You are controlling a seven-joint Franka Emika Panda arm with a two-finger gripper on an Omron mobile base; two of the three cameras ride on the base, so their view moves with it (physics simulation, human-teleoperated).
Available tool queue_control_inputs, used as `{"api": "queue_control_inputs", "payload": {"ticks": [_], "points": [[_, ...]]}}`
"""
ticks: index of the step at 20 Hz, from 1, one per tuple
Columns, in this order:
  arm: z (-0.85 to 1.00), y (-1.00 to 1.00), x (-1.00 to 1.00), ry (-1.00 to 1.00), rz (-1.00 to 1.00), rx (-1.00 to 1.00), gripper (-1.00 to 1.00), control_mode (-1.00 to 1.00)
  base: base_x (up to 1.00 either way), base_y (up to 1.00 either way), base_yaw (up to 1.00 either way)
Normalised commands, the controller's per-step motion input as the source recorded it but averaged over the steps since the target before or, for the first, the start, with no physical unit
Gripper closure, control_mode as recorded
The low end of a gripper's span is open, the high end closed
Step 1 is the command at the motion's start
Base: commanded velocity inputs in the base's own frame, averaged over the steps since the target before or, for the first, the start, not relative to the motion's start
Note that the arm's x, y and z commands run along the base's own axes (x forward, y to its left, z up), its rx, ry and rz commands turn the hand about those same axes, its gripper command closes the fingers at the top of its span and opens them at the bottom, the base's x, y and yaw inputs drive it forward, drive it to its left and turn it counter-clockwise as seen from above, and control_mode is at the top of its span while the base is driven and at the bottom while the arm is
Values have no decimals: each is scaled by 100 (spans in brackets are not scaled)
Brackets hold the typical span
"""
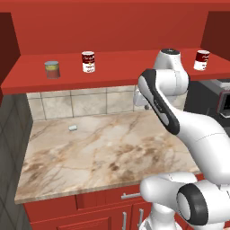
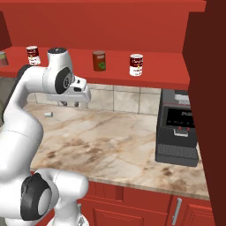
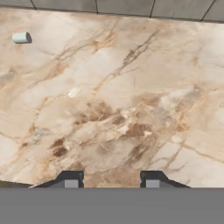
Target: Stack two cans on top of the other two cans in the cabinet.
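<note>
Your fingers [image 3: 111, 180] show as two dark tips at the bottom of the hand view, spread wide apart with bare marble between them, so they grasp nothing. You are looking straight down at the veined beige marble surface [image 3: 118, 109], well below the shelf, which reads as a hover with no can chosen yet.

All four cans stand upright and apart on the long flat red shelf of the open red wall cabinet [image 1: 121, 63]; nothing is stacked.

- In the left base view, the short grey metal can with a yellow-green label [image 1: 52, 69] sits at the upper left.
- Just to its right stands a red-and-white soup can with dark lettering [image 1: 88, 61].
- A second red-and-white soup can [image 1: 201, 60] stands at the upper right.
- In the right base view, the dark red can with a green design on its label stands in the upper middle, left of that second soup can.

The soup labels carry script-like lettering, too small to read.

A small pale cylinder [image 3: 20, 38] lies on its side at the upper left of the hand view. A black appliance [image 2: 177, 128] with tiny, unreadable red display marks occupies the right of the right base view.
</note>
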Motion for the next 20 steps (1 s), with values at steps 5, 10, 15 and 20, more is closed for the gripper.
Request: {"api": "queue_control_inputs", "payload": {"ticks": [5,10,15,20], "points": [[0,0,-12,-7,0,0,-100,-100,0,0,0],[0,-1,-29,-32,-1,0,-100,-100,0,0,0],[17,-2,-27,-36,-2,0,-100,-100,0,0,0],[34,0,-16,-22,-6,0,-100,-100,0,0,0]]}}
